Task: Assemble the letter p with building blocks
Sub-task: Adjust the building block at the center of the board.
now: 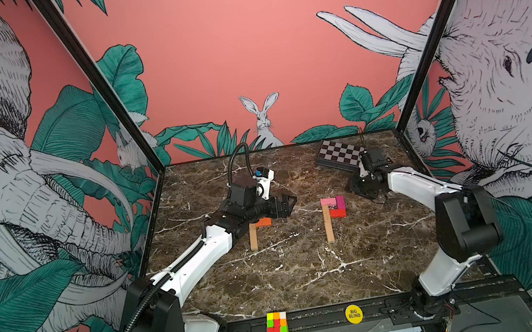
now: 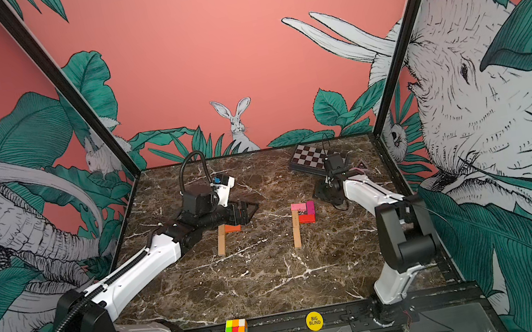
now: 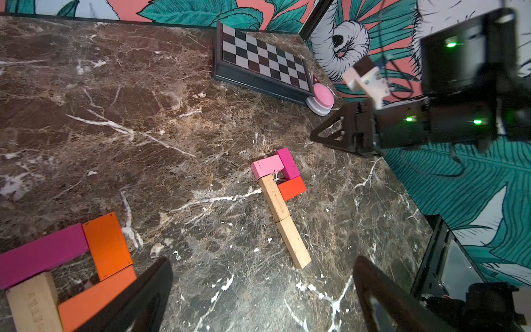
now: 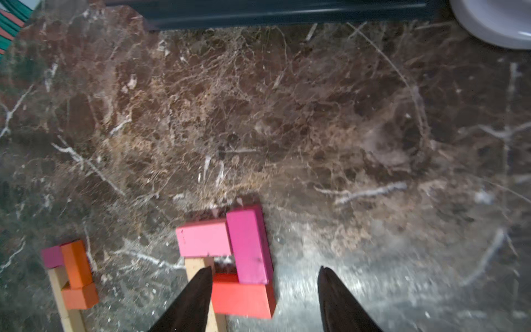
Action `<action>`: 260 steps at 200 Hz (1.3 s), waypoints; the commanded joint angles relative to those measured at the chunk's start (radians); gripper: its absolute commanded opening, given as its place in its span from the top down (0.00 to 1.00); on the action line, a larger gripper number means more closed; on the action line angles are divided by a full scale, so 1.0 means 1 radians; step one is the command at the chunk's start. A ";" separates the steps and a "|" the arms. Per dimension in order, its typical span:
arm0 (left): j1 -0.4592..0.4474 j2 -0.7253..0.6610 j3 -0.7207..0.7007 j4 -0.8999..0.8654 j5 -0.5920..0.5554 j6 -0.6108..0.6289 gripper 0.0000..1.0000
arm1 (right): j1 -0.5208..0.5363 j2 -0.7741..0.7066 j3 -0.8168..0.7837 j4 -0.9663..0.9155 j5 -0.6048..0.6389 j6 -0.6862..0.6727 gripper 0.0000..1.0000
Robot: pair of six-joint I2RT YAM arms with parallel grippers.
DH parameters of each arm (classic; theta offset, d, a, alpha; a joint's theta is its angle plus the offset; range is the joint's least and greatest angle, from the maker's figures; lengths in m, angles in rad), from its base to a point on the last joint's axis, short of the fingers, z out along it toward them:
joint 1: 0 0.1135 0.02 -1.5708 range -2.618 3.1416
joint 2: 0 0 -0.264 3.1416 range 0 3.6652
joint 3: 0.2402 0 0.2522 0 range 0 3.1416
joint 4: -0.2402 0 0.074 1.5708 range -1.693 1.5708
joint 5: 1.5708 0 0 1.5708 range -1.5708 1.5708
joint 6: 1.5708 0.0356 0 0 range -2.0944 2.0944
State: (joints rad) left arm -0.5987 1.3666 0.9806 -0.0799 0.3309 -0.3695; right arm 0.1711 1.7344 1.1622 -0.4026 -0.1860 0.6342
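Two letters already lie flat on the marble counter [image 1: 295, 280], so the build looks to be at its end, with the right gripper still moving in on the blocks. The right-hand letter has a stem of two tan planks [image 3: 286, 222] laid end to end, a pink block [image 3: 267, 168] across the top, a magenta block [image 3: 288, 163] down the far side and a red block [image 3: 291, 188] closing the loop back to the stem. All of them touch their neighbours. The right gripper [image 4: 265, 269] hangs just to the right of this loop with its fingers [image 4: 192, 299] apart and nothing between them. In its wrist view one fingertip overlaps the stem beside the red block. The other letter, near the left arm, has a tan stem [image 3: 33, 304], a magenta top [image 3: 43, 255] and two orange blocks [image 3: 106, 244] forming its bowl. In both top views the arm hides the upper part of this letter. The left gripper [image 3: 263, 260] is spread wide and empty, just beside that bowl. The next move calls for the right gripper to move in to the right-hand letter and close with care, since a sideways drag could nudge these light, loose blocks. The right stem shows a slight kink at its joint, which might merit a gentle squaring push. The checkered box [image 1: 342, 153] and pink button [image 3: 321, 97] stand together at the back.
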 commanded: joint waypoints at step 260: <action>0.004 0.062 -0.046 0.080 0.060 -0.057 0.01 | 0.071 0.226 0.101 -0.048 0.087 -0.051 0.52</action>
State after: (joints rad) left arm -0.5983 1.4322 0.9535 -0.0231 0.3824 -0.4221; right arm 0.2321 1.9545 1.2854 -0.3939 -0.1040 0.5896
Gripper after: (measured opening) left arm 0.995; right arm 0.479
